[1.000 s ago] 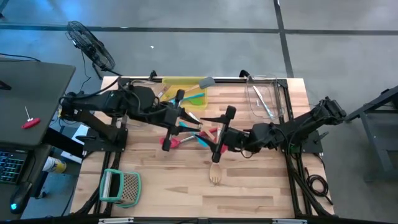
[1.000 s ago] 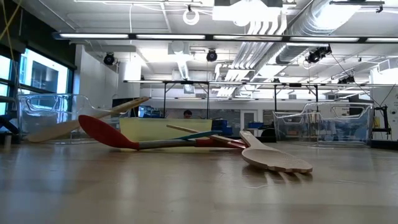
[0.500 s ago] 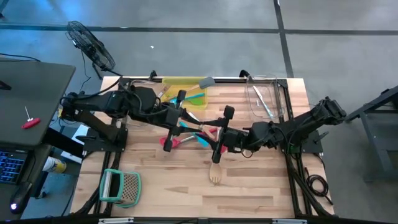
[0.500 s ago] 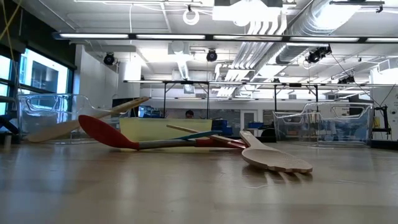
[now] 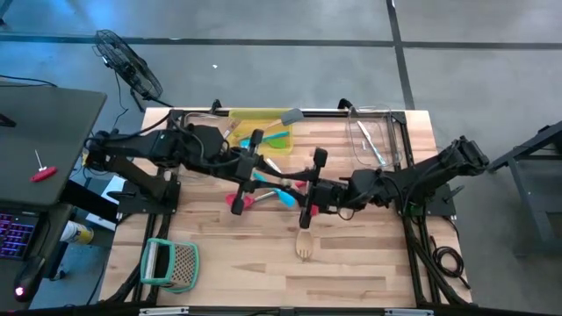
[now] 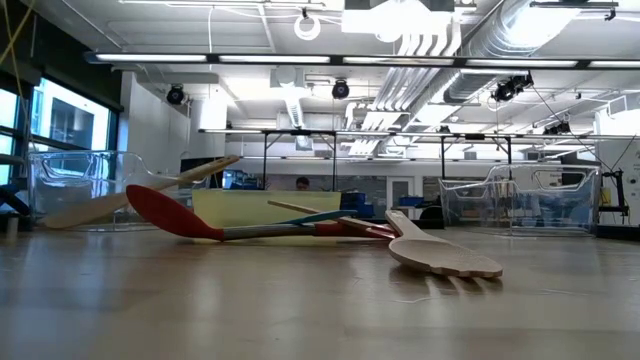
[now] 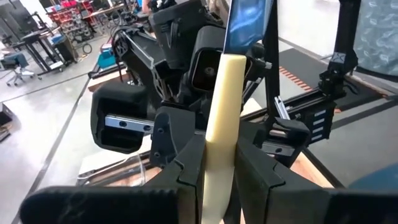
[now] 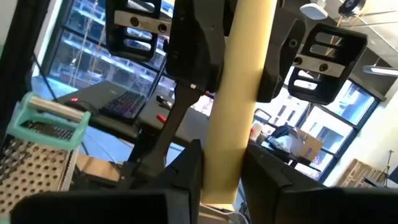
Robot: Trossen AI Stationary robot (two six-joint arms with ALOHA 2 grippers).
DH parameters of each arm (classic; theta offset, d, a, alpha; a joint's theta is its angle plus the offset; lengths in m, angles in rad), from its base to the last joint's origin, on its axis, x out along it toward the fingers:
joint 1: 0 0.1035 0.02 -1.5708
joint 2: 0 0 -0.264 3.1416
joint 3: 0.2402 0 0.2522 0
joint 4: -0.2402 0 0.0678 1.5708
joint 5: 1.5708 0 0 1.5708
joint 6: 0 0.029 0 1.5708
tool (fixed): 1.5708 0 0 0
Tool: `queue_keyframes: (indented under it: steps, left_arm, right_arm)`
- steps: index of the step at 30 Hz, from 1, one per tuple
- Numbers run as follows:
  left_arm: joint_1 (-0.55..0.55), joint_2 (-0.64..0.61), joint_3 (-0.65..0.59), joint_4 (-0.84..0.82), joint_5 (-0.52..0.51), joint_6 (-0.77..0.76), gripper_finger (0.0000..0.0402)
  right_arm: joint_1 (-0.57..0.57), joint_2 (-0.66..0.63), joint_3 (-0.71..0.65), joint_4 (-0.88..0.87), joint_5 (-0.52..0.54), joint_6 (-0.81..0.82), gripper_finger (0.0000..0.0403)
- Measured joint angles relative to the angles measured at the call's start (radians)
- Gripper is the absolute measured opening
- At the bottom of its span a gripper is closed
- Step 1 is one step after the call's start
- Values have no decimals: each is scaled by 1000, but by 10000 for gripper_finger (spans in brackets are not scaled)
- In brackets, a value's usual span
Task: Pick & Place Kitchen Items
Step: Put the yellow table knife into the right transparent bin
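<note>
A knife with a pale handle [image 7: 219, 118] stands upright in the air between my two grippers, its shiny blade [image 7: 249, 18] up. My left gripper [image 5: 261, 168] comes in from the table's left and is shut on the handle. My right gripper [image 5: 304, 188] faces it from the right and is shut on the same handle [image 8: 241, 87]. On the table below lie a red spoon [image 6: 165, 213], a wooden fork [image 6: 445, 256] and other kitchen items in a loose pile [image 5: 263, 195]. My left gripper pinches the pale handle [image 7: 214, 163] between its two fingers, coming level from the table's left, fingers across the handle. The knife is lifted clear and stands upright. My right gripper pinches the same handle [image 8: 222, 163] between its two fingers, level from the right, fingers across it.
A yellow bin [image 5: 255, 118] with green utensils stands at the far edge, a clear bin [image 5: 373, 140] at the far right. A teal-handled grater [image 5: 171, 263] lies near the front left. A wooden spoon [image 6: 140, 195] leans by the left clear container.
My right gripper has turned a little at the wrist where it faces the left gripper. The knife and the left gripper have kept still.
</note>
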Motion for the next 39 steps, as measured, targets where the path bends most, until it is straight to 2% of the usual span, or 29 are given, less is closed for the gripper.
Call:
queue_keyframes:
  steps: [3, 6, 10, 13, 18, 21, 24, 29, 32, 39]
  left_arm:
    - [0, 1, -2, 1, 0, 0, 73]
    - [1, 4, -3, 4, -9, -14, 132]
    - [1, 4, 11, 6, -76, -10, 198]
    - [0, 4, 17, 2, -141, -8, 221]
    - [-1, 4, 17, -8, -236, -6, 230]
    - [0, 4, 20, -53, -289, -6, 231]
    - [1, 2, 21, -119, -361, -11, 231]
    - [1, 2, 21, -221, -475, -72, 232]
    - [0, -5, 21, -312, -548, -122, 232]
    - [0, -17, 21, -590, -725, -315, 232]
  right_arm:
    - [1, 0, 0, -16, 35, -7, 75]
    - [6, 0, 1, -49, 95, -28, 75]
    - [23, 0, 1, -108, 212, -25, 75]
    - [50, 0, 1, -131, 301, -19, 75]
    - [114, 0, 1, -133, 548, -91, 75]
    - [149, 0, 1, -144, 744, -157, 74]
    - [170, 0, 1, -142, 877, -179, 74]
    - [192, -6, 1, -143, 1001, -191, 74]
    - [190, -25, 1, -201, 1071, -165, 74]
    - [109, -68, 1, -434, 1073, 61, 74]
